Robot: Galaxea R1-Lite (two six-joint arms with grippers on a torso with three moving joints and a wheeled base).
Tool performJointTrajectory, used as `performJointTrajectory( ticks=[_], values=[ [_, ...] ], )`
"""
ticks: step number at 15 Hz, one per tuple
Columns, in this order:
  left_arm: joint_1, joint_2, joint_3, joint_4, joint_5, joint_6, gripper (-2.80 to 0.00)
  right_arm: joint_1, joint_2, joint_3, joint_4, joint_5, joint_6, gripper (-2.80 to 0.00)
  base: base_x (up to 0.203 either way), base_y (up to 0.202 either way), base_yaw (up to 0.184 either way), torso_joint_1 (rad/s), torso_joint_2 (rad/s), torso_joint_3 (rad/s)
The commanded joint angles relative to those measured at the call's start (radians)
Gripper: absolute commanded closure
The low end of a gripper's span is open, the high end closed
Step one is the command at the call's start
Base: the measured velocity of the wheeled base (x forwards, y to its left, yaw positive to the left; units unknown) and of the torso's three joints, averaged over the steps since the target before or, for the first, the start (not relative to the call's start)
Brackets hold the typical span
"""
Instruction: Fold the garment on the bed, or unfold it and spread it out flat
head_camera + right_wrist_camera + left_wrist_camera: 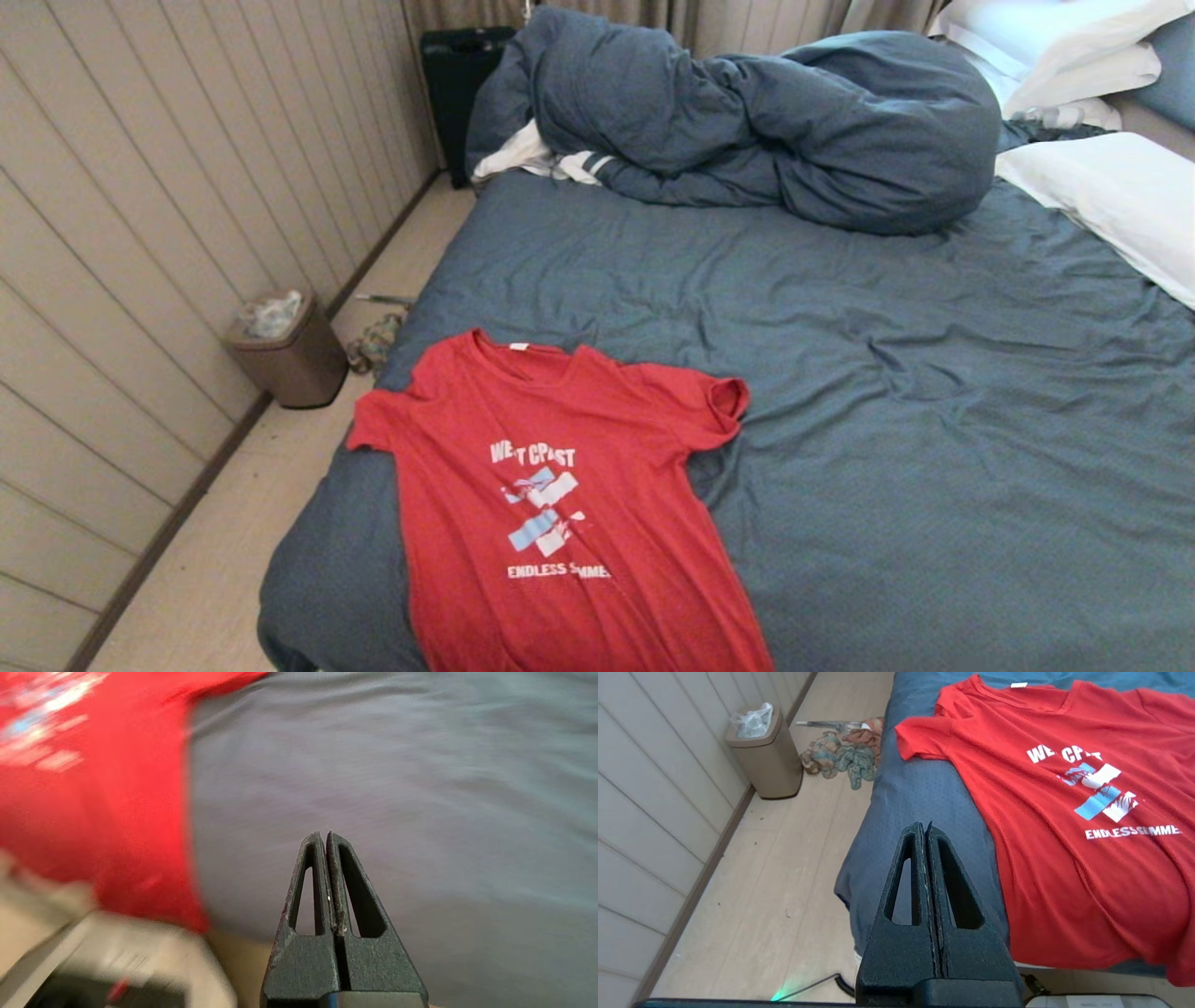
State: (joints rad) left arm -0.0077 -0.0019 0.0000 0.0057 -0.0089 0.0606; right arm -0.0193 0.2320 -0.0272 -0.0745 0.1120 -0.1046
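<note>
Both grippers, left gripper [926, 828] and right gripper [325, 836], pressed together, empty; open first; pinch a garment [551, 504] sleeve edge only, not the bed [934, 448] sheet.

Neither arm in the head view. Left gripper [926, 828] seen only from its own wrist camera: both black fingers [906, 877] pressed together tip to tip, nothing between them, pointing forward and slightly down. Right gripper [325, 836] likewise seen only from its wrist camera: fingers [355, 891] closed flat against each other, empty, surroundings smeared.
</note>
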Motion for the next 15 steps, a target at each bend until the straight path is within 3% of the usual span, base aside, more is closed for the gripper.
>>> performJointTrajectory(
  ticks=[1,2,4,6,12,15],
  values=[
    [0.000,0.002,0.003,0.001,0.000,0.012,0.00,0.004,-0.105,0.000,0.004,-0.076,0.004,0.00,0.000,0.000,0.000,0.000,0.00,0.000],
    [0.000,0.000,0.003,-0.001,-0.002,0.027,0.00,0.012,-0.161,-0.020,0.036,-0.111,0.003,0.00,0.000,0.000,0.000,0.000,0.00,0.000],
    [0.000,0.000,0.003,-0.003,-0.004,-0.005,0.00,0.020,-0.218,-0.135,0.157,-0.144,0.009,0.00,0.000,0.000,0.000,0.000,0.00,0.000],
    [0.000,0.000,0.002,-0.003,-0.002,-0.015,0.00,0.023,-0.232,-0.206,0.204,-0.158,0.092,0.00,0.000,0.000,0.000,0.000,0.00,0.000],
    [0.000,0.000,0.002,-0.003,-0.002,-0.015,0.00,0.024,-0.234,-0.216,0.203,-0.142,0.154,0.00,0.000,0.000,0.000,0.000,0.00,0.000],
    [0.000,0.000,0.002,-0.003,-0.001,-0.015,0.00,0.024,-0.234,-0.196,0.200,-0.119,0.140,0.00,0.000,0.000,0.000,0.000,0.00,0.000]
  ],
)
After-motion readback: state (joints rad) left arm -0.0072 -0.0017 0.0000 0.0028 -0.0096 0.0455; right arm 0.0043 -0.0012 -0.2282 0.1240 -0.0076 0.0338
